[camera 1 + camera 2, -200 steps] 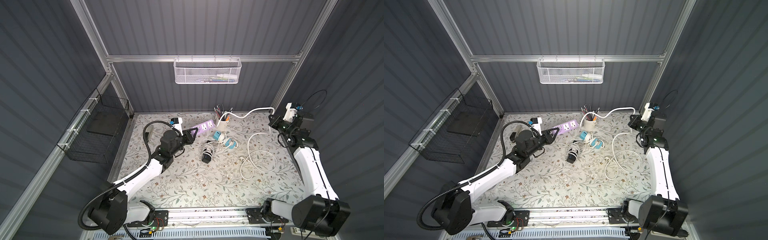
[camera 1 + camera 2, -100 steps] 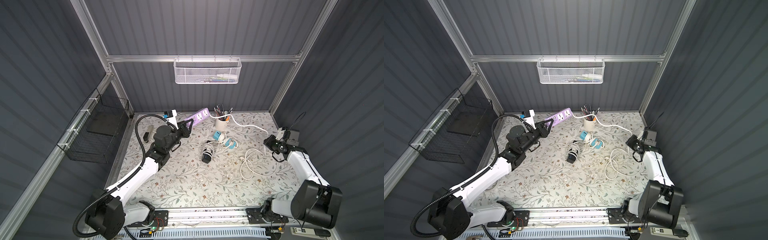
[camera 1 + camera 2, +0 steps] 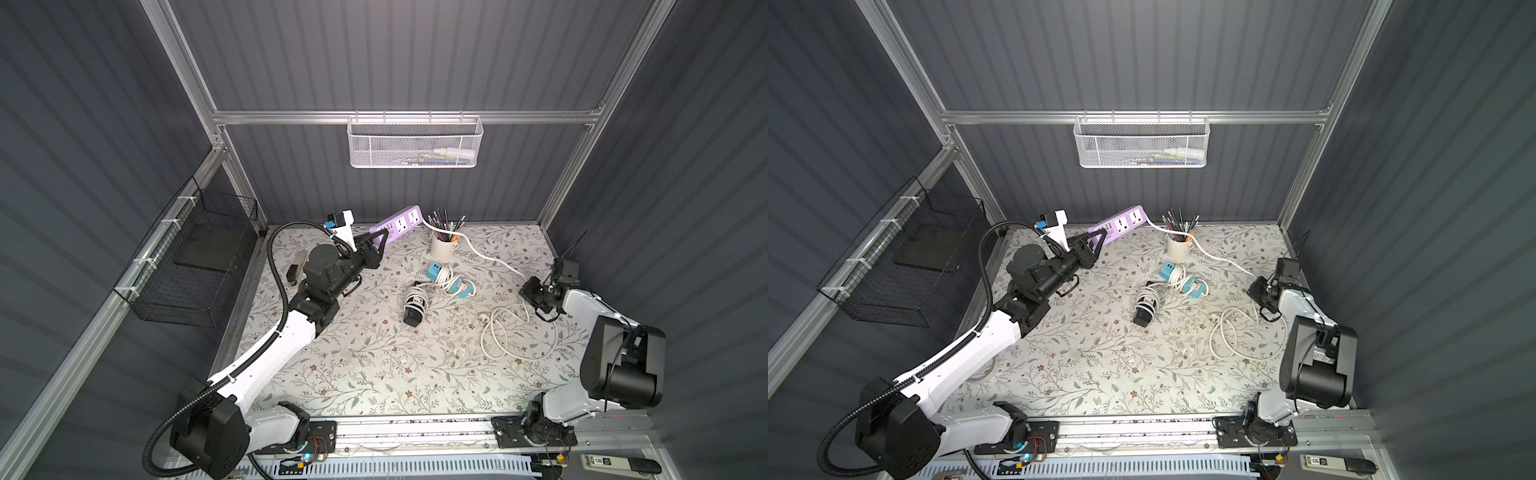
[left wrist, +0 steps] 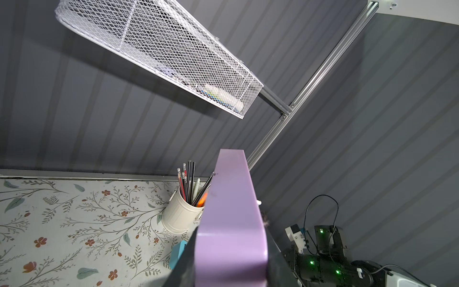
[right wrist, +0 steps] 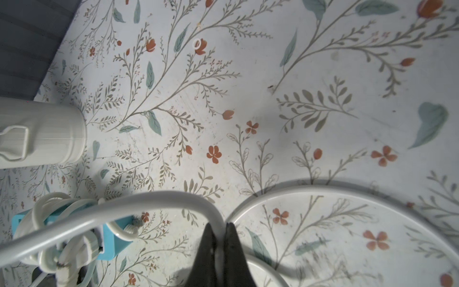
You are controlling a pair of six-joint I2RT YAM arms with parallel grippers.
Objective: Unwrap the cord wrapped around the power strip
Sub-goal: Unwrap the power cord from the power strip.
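Observation:
The purple power strip (image 3: pixel 400 219) (image 3: pixel 1122 223) hangs tilted above the table's back, and my left gripper (image 3: pixel 380 240) (image 3: pixel 1100 240) is shut on its near end. In the left wrist view the power strip (image 4: pixel 231 211) fills the space between the left gripper's (image 4: pixel 231 261) jaws. Its white cord (image 3: pixel 482 253) (image 3: pixel 1214 254) leaves the far end, passes the cup and reaches my right gripper (image 3: pixel 527 291) (image 3: pixel 1256 289), low at the right side. The right gripper (image 5: pixel 220 227) is shut on the cord (image 5: pixel 149 201). The cord's slack lies in loops (image 3: pixel 515 336) on the table.
A white cup of pencils (image 3: pixel 444 248) (image 5: pixel 42 131) stands at the back. A blue strip wound in cord (image 3: pixel 451 280) and a black adapter wound in cord (image 3: pixel 415 309) lie mid-table. A white mesh basket (image 3: pixel 415 143) hangs on the back wall. A black wire basket (image 3: pixel 195 257) hangs left.
My right gripper came down from high at the back right to low by the table, bringing the cord. My left gripper lifted the power strip up and back.

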